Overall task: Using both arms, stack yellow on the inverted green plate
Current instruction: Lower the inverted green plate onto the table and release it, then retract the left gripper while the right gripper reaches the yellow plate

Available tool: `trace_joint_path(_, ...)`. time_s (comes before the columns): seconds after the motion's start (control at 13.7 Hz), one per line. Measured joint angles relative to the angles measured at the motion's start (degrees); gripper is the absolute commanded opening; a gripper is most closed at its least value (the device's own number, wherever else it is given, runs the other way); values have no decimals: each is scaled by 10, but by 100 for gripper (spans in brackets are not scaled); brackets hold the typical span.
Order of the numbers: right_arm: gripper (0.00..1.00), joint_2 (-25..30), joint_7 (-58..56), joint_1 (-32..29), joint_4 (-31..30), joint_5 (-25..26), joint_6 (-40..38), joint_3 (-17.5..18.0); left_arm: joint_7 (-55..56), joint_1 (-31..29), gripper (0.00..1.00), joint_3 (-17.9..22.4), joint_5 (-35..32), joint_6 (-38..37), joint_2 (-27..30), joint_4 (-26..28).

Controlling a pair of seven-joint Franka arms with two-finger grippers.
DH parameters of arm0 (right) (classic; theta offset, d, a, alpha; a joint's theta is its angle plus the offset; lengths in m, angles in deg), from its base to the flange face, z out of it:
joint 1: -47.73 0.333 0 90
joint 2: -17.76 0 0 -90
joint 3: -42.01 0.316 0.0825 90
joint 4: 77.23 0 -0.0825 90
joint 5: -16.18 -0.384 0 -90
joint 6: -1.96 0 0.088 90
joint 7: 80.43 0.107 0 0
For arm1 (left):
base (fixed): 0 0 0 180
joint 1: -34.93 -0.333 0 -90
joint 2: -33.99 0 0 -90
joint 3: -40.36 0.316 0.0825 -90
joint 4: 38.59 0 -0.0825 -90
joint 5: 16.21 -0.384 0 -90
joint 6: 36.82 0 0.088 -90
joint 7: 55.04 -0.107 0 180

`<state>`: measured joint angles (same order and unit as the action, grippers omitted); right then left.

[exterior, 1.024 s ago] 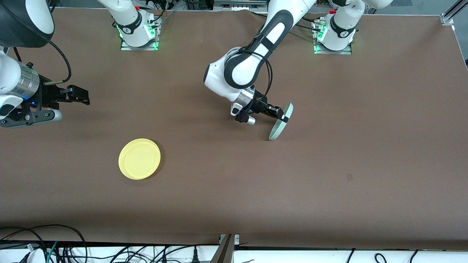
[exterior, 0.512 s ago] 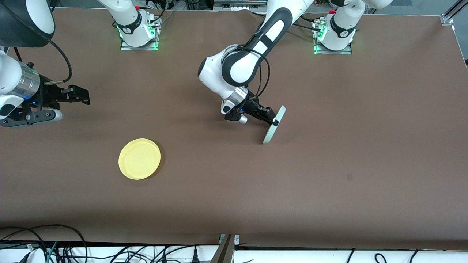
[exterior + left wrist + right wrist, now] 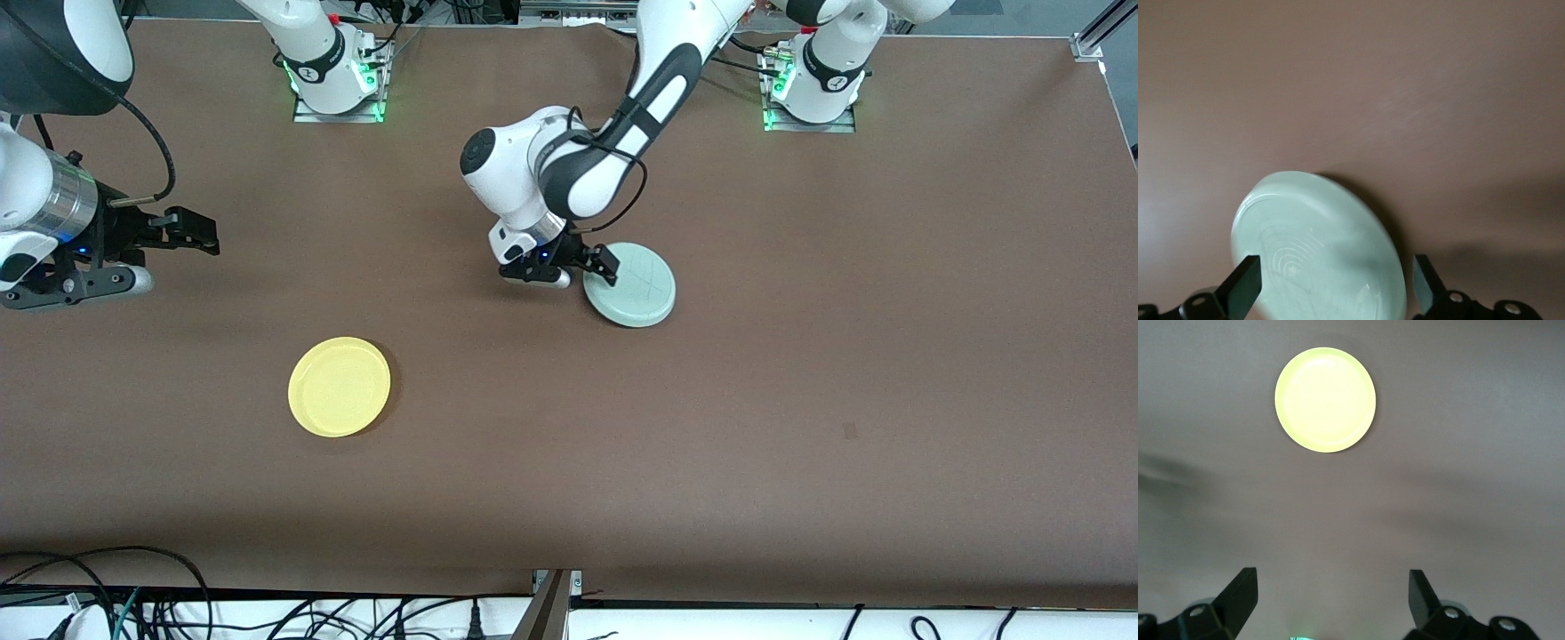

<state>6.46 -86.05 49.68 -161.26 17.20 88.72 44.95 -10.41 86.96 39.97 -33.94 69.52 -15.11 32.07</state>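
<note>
The yellow plate [image 3: 339,387] lies right way up on the brown table [image 3: 889,356], well apart from the green plate [image 3: 630,284], nearer the front camera than it and toward the right arm's end. Nothing touches it, which fits a plate that waits its turn.

Off over that same end of the table the right gripper [image 3: 182,230] hangs in the air, farther from the green plate than the yellow one is. In its wrist view the two black fingers [image 3: 1238,592] stand wide apart with nothing between them, and the yellow plate sits ahead of them, so I take this arm to be waiting, lined up for the pick.

Next comes the left gripper [image 3: 597,263], low over the edge of the green plate. Its fingers [image 3: 1245,285] are spread to either side of the rim and no longer look to be pinching it. The green plate is still tilted, settling onto the table with its scratched underside up, which is how the task wants it: a flat base to carry the yellow plate.

My guess is that the flip is nearly done and the stacking has not yet begun.
</note>
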Motion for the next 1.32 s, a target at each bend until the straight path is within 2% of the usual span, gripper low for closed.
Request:
trace_joint_path(0.15,100,0,0,0,0,1,2,0,-1,-25,100,1,80,44,0,-14)
trace_joint_path(0.22,100,-1,0,0,0,2,6,0,-2,-37,100,1,100,54,0,-18)
trace_joint_path(0.51,100,-21,-4,0,0,15,35,0,-4,-96,100,4,107,53,22,-42)
trace_joint_path(0.8,100,-83,-5,-1,-2,18,91,-2,-108,-191,100,10,107,-59,112,-45)
trace_joint_path(1.02,100,-156,-6,-2,-4,18,166,-3,-192,-297,100,9,109,-92,168,-45)
trace_joint_path(1.32,100,-225,-8,-3,-3,38,249,-3,-294,-373,100,6,110,-150,229,-44)
